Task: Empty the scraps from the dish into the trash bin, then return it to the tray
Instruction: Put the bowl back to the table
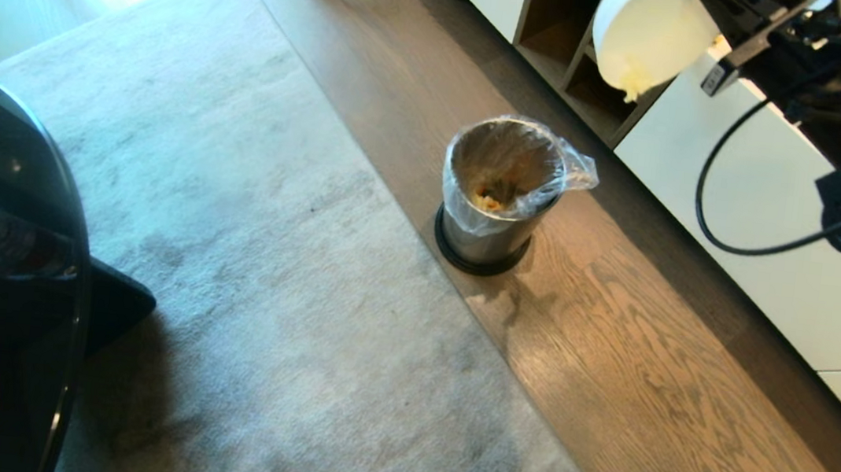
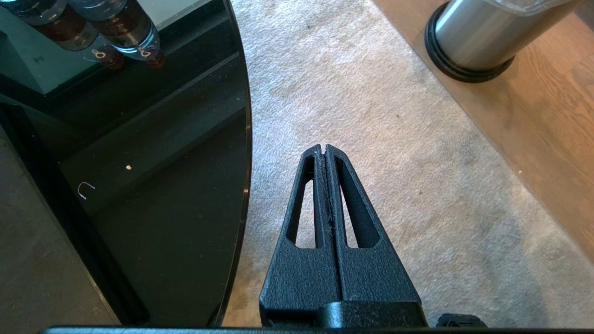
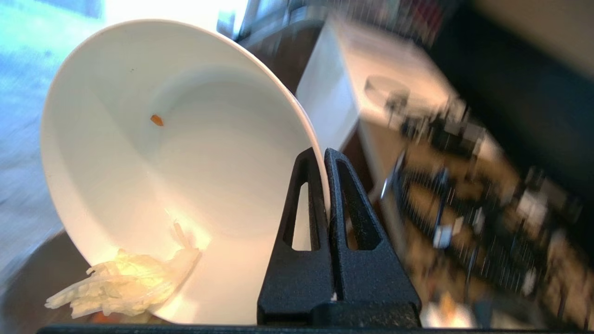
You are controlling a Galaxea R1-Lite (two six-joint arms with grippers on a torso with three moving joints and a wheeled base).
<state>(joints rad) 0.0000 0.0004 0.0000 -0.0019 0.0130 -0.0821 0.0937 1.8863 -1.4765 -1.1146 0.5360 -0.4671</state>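
The right gripper (image 3: 325,155) clamps the rim of the dish (image 1: 650,29) — plain white, deep, tilted steeply, raised well above the trash bin (image 1: 496,197). Pale scraps (image 3: 123,283) cling at its lower lip, apparently stuck. The left gripper (image 2: 324,149) — closed, empty — hangs beside the tabletop (image 2: 162,195).

Head camera high, angled down on trash bin (image 1: 501,190); left wrist camera over the rug and table edge, the same bin at its top right corner

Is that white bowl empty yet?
Not quite. The tipped bowl has pale shreds clinging at its lower rim and one orange speck inside.
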